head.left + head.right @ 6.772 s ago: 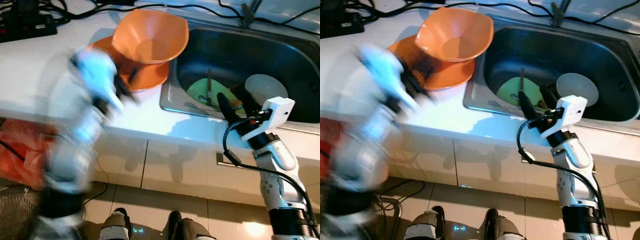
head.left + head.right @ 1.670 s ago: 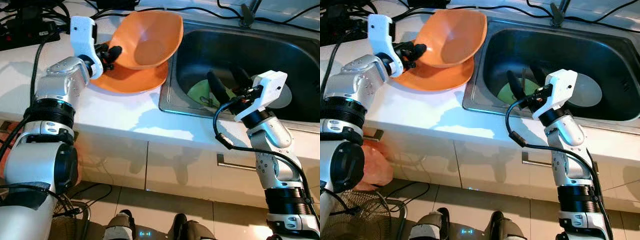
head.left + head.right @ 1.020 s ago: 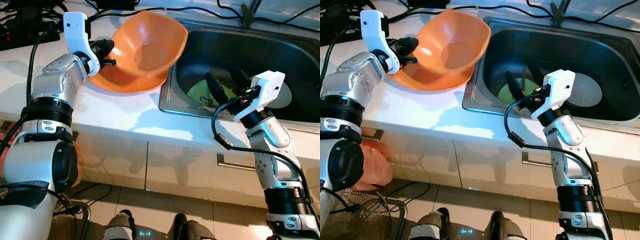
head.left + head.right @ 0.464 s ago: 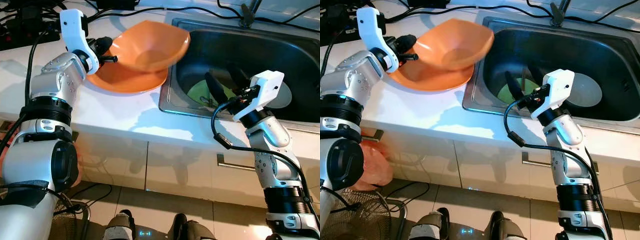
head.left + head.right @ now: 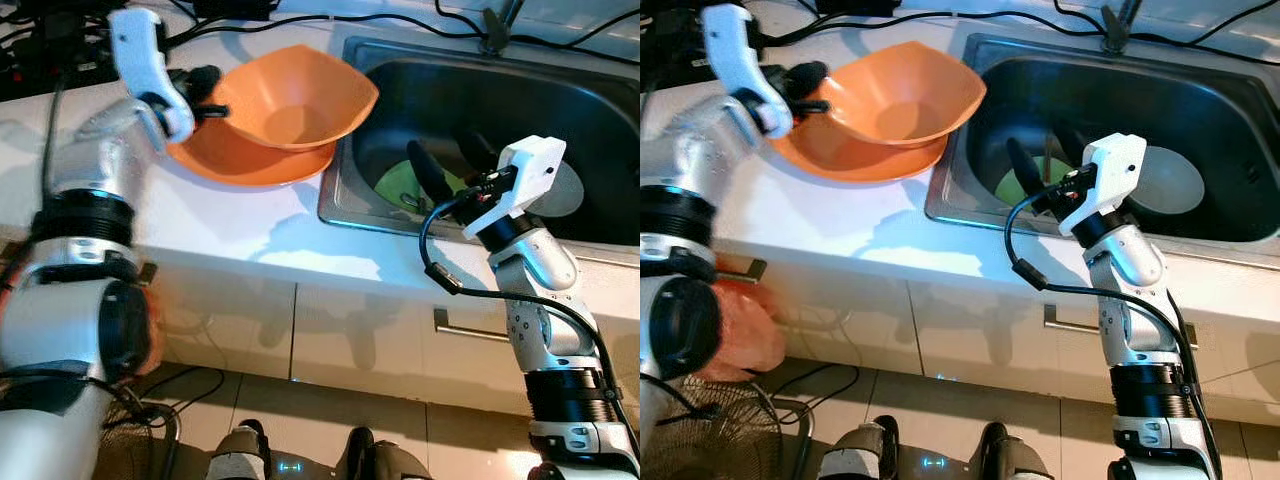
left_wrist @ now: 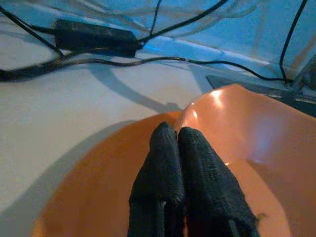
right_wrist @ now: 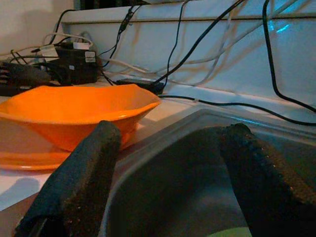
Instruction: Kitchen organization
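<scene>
Steel makes up the big dark sink (image 5: pixel 600 120), set into a white counter (image 5: pixel 250 230). Orange is the colour of the two dishes on that counter, just beside the sink. The wide orange plate (image 5: pixel 210 160) lies flat underneath. The orange bowl (image 5: pixel 290 95) sits on top of it, smooth and shiny, with a wavy rim, and part of it hangs over the sink's edge. The left gripper (image 6: pixel 178 134) has its two black fingers (image 6: pixel 163 163) pressed tight together on the bowl's rim at the side away from the sink, so the bowl spreads out beyond the fingertips and the plate lies under them. The right gripper (image 5: pixel 450 165) reaches into the sink with its fingers (image 7: pixel 84 177) spread wide and nothing between them. From there, the orange bowl is off past one finger, up on the counter and well apart. Below the right gripper, at the bottom of the sink, lies a green plate (image 5: pixel 395 185), and beside it a white plate (image 5: pixel 1170 180). Black cables (image 5: pixel 300 18) run along the back of the counter.
</scene>
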Robot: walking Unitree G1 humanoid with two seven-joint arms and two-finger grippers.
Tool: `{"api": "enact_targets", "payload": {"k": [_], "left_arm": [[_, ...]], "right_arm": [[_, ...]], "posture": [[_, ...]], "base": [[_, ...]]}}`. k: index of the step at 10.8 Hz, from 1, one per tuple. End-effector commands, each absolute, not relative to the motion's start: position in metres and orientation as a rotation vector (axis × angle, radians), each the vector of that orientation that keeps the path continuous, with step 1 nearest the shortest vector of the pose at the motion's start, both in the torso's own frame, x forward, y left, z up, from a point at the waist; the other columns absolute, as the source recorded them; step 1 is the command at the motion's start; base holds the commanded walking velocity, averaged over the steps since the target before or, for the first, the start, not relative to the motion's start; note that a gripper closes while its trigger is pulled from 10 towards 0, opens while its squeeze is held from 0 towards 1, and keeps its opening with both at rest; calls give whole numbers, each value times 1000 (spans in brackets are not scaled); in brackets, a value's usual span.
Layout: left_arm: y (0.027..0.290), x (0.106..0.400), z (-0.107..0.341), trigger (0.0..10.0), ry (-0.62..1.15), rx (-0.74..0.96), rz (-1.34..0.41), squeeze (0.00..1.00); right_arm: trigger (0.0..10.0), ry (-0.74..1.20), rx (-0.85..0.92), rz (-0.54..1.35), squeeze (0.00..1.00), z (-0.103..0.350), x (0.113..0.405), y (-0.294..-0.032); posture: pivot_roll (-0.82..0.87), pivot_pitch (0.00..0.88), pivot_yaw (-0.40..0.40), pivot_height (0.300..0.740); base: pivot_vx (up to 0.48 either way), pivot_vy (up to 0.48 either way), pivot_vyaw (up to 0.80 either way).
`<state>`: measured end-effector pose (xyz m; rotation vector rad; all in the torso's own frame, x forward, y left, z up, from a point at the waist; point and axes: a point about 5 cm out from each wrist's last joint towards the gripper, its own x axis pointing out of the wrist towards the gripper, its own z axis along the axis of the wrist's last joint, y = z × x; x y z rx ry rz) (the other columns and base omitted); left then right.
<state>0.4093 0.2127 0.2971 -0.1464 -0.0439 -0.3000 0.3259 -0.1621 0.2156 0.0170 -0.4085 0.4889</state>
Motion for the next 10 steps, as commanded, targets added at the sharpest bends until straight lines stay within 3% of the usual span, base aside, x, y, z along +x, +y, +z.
{"api": "enact_targets", "payload": {"k": [1,10], "left_arm": [[213,408,311,10000,-77,-100,-319,1000],[222,396,315,10000,-47,-97,-357,1000]], "right_arm": [[10000,-408,5,484,0,214,326,-164],[10000,-398,7,489,0,211,327,-161]], "posture": [[206,189,-57,740],[215,192,-55,740]], "base": [[0,0,0],[0,0,0]]}}
